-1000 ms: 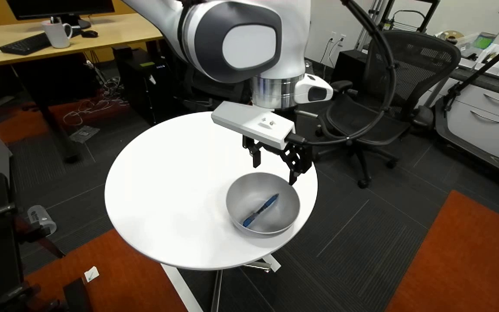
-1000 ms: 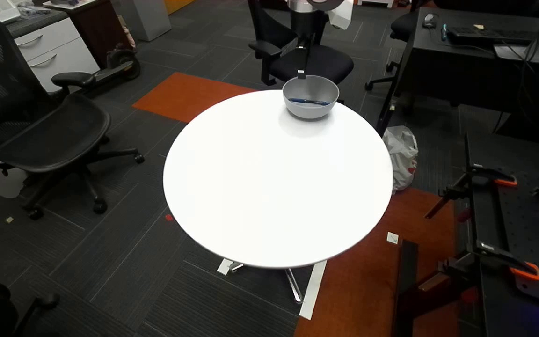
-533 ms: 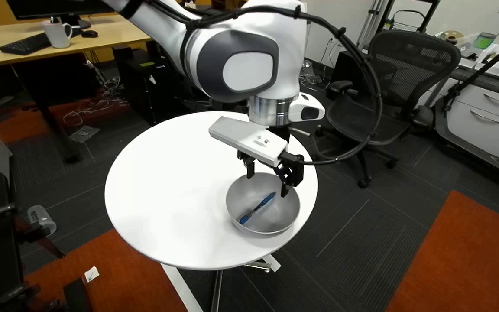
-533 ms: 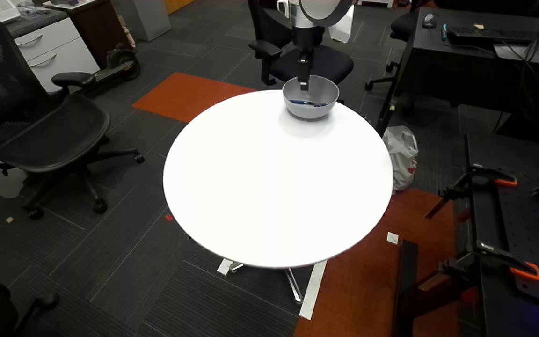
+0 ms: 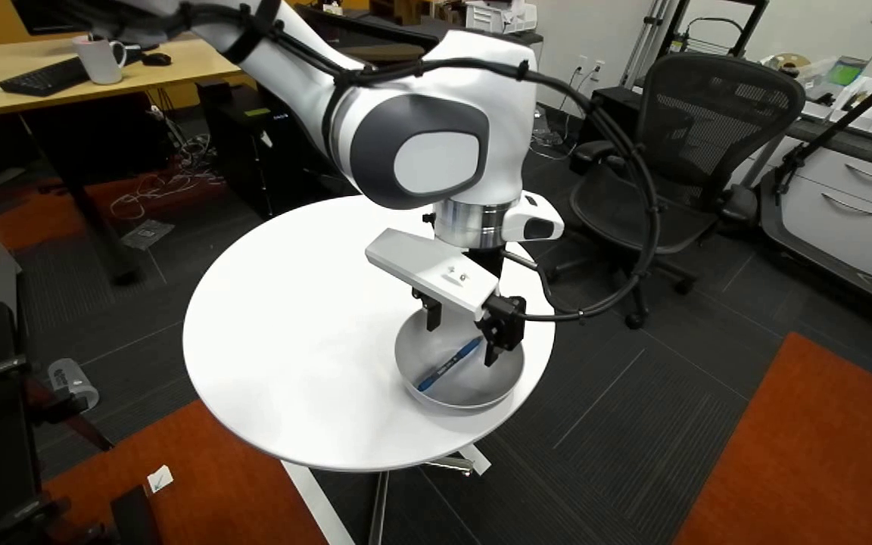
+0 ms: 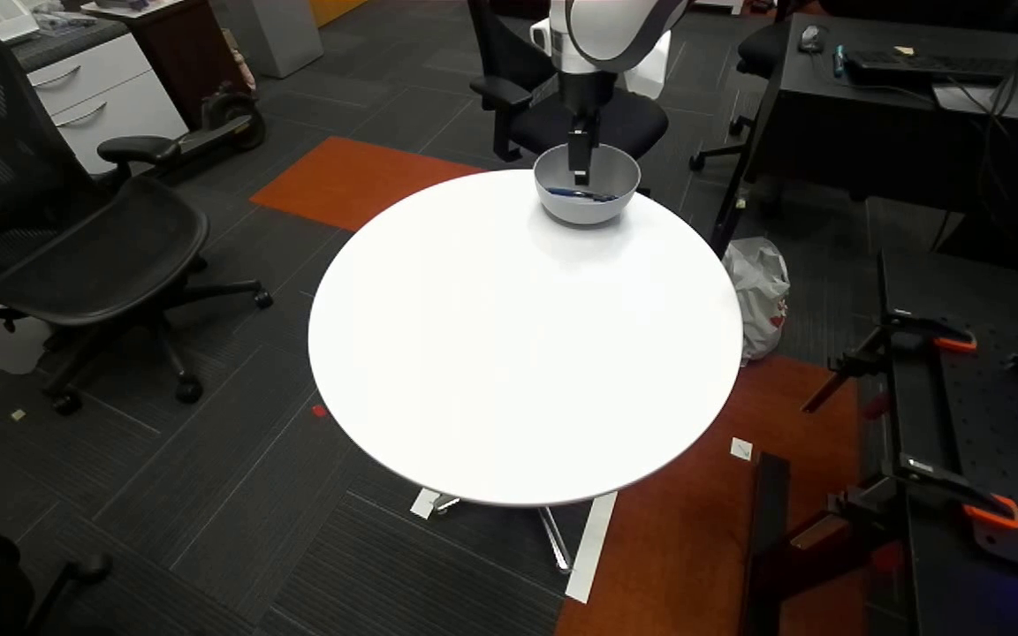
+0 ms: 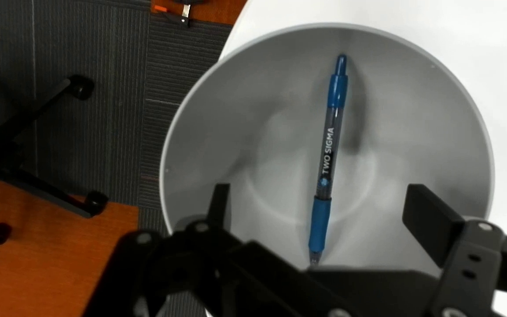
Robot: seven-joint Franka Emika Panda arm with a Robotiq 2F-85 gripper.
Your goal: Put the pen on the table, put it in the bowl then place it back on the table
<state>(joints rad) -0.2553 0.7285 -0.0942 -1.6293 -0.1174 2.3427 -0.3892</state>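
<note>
The blue pen (image 5: 449, 366) lies in the grey bowl (image 5: 487, 392), leaning on its inner wall. The bowl stands near the edge of the round white table (image 5: 292, 341). Pen (image 6: 573, 193), bowl (image 6: 587, 213) and table (image 6: 518, 353) also show in an exterior view. My gripper (image 5: 462, 345) is open and points down over the bowl. In the wrist view my gripper (image 7: 318, 189) has its jaws wide apart, one on each side of the pen (image 7: 328, 154), touching neither side. The pen's tip is partly hidden by the gripper body. How deep the fingertips are cannot be told.
The bowl's rim (image 7: 464, 90) surrounds the fingers. A black mesh chair (image 5: 708, 136) stands beside the table. A wooden desk (image 5: 201, 57) with a mug (image 5: 100, 60) is behind. A black bench with orange-tipped clamps (image 6: 991, 512) is off to a side.
My gripper has come down from above the bowl, still open. The pen has shifted slightly inside the bowl. The bowl has not moved.
</note>
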